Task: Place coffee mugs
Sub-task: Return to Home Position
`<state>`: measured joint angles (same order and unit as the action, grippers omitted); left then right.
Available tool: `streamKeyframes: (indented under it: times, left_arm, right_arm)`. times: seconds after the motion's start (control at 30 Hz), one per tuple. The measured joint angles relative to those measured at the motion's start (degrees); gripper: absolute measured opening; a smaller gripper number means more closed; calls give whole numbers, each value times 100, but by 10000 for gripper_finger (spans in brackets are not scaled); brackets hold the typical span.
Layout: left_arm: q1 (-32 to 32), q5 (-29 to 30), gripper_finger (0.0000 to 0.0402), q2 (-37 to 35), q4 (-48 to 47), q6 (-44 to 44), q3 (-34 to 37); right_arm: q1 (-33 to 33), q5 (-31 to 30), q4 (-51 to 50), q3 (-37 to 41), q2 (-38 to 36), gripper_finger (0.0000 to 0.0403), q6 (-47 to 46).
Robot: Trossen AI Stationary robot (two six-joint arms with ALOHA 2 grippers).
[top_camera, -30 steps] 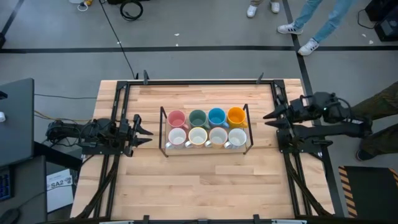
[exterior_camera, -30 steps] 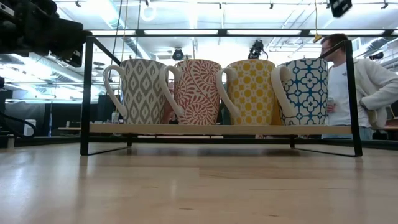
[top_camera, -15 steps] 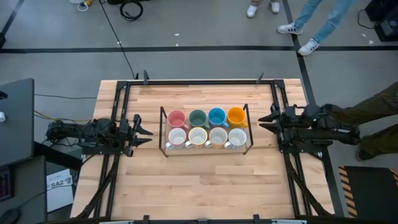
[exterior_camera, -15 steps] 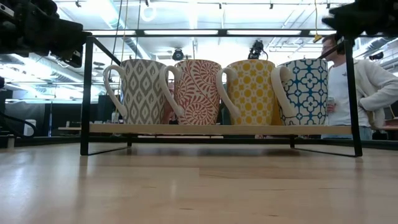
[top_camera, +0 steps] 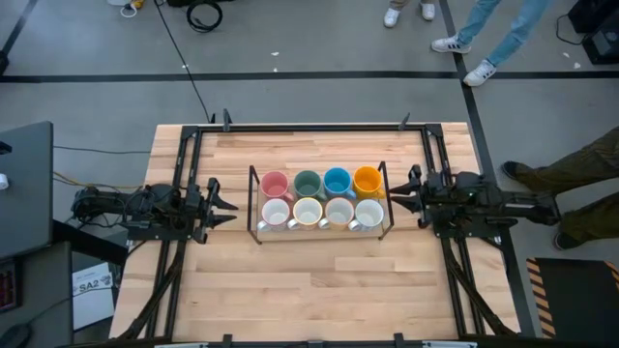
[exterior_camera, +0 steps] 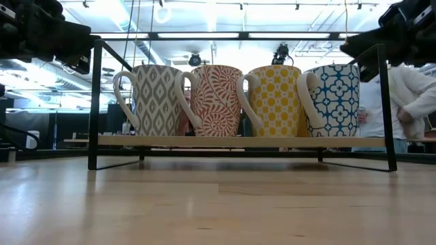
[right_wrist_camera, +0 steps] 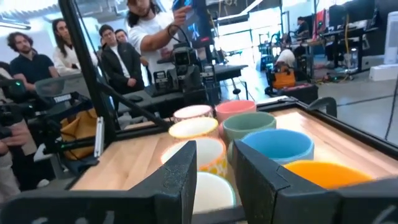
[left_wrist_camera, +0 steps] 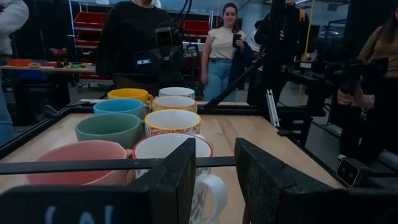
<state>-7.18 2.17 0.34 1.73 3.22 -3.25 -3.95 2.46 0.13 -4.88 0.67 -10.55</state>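
Eight coffee mugs on a black rack in the middle of a wooden table. Two rows of four, side to side. All upright, mouths up, handles toward the left arm's side in one row, the right arm's in the other. Left gripper near the rack's left end, fingers apart, holding nothing. Right gripper just beside the right end, fingers apart, empty too. Grey floor around, people standing behind.

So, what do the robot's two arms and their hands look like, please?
The left arm and right arm are black, built of slim jointed segments. Looped black cables hang at the left arm's base. The left hand and right hand each end in two flat, dark fingers with rough, grainy faces.
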Motion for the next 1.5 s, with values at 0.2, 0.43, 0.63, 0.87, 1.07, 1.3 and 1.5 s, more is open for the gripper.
streamKeyframes:
  times: [0.2,0.43,0.63,0.87,1.07,1.3,1.5]
  left_arm:
    - [0,0,118,0,1,2,0]
    - [0,0,118,0,-2,4,0]
    - [0,2,118,2,-288,11,-7]
    - [0,11,118,2,-506,-90,-7]
    - [2,31,118,9,24,-299,275]
    - [158,46,118,77,48,-667,275]
    - [291,42,118,76,-10,-750,271]
  right_arm:
    - [0,-31,460,393,1,108,7]
    - [-4,-53,311,452,7,108,212]
    - [-4,-250,257,452,7,108,621]
    - [-4,-285,246,449,7,108,667]
    - [-4,-285,242,447,7,108,667]
    - [-4,-256,266,447,7,108,568]
    - [-4,-106,271,447,7,108,562]
